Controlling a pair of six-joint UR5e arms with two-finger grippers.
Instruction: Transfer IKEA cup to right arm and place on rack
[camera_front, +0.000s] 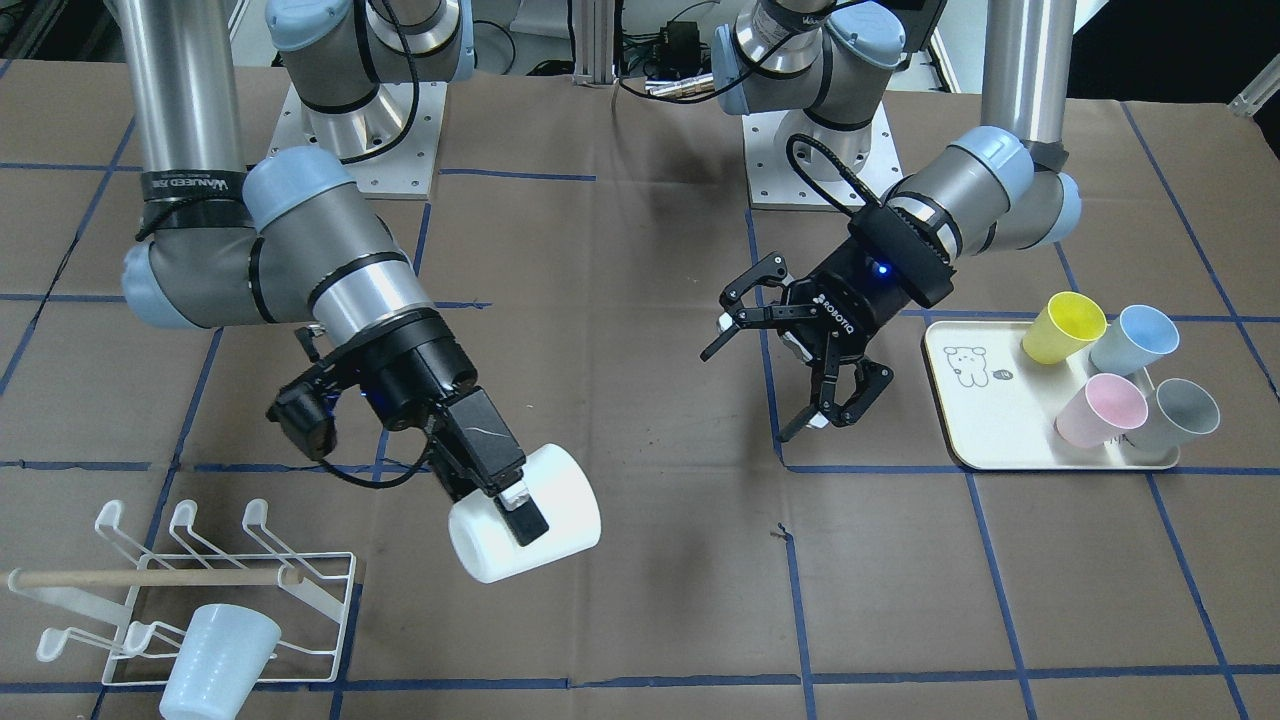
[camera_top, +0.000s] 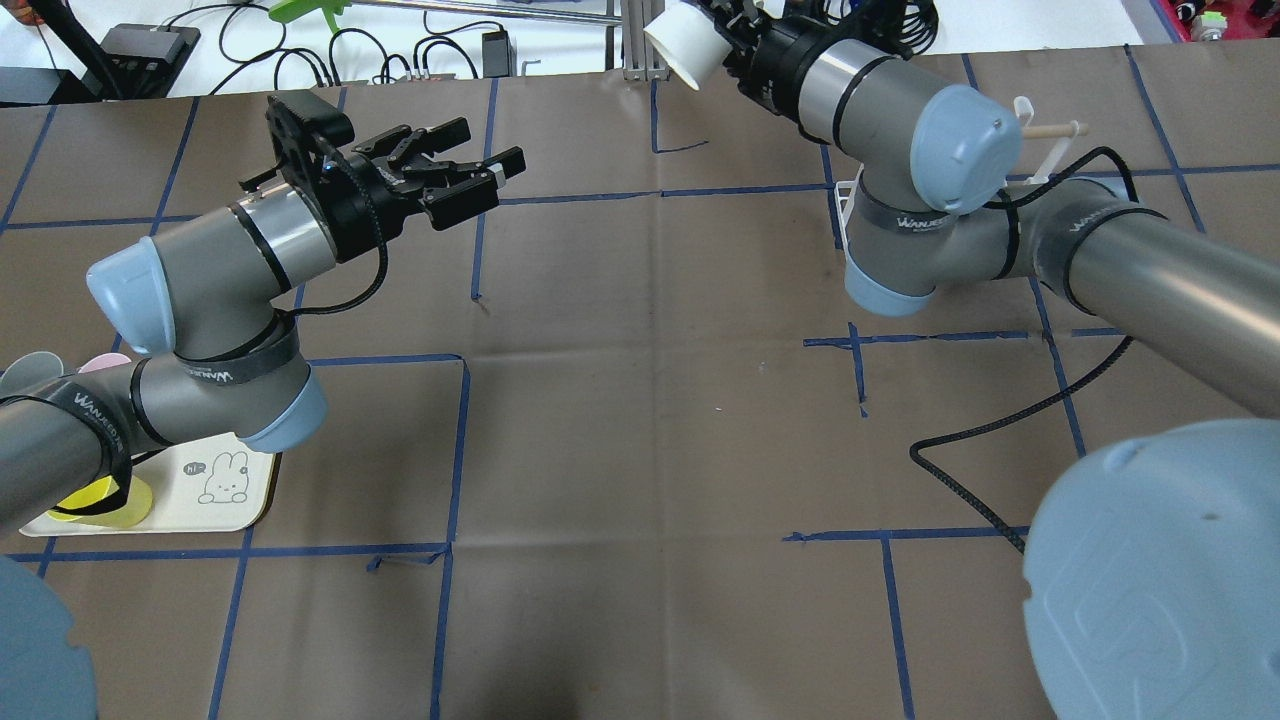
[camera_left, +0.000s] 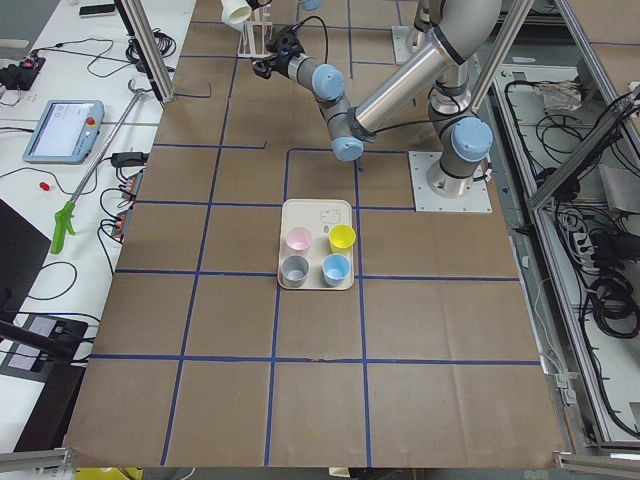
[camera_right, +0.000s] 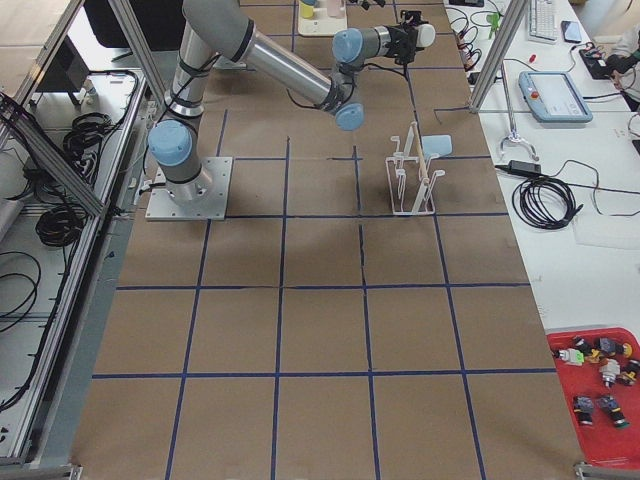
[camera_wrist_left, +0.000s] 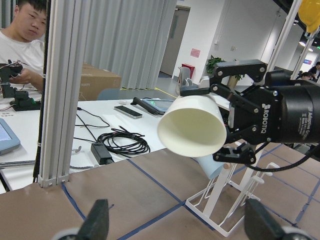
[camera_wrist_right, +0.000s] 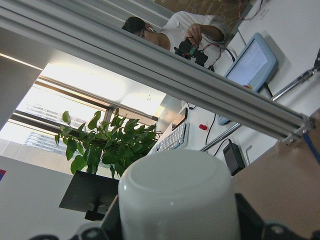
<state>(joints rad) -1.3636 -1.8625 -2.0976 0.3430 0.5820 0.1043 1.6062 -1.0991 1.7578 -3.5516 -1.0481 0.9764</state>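
One white IKEA cup (camera_front: 560, 500) being clamped sideways in the right gripper (camera_front: 510, 510), rack (camera_front: 150, 577) lying near it, left gripper (camera_front: 750, 395) standing spread wide, well apart.

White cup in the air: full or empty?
Empty. The white cup points its mouth at the left wrist camera; only bare inside shows.

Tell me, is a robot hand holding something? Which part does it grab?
Yes. The right hand holds a white cup by its outer sides, squeezed around the middle. The left hand is open and empty.
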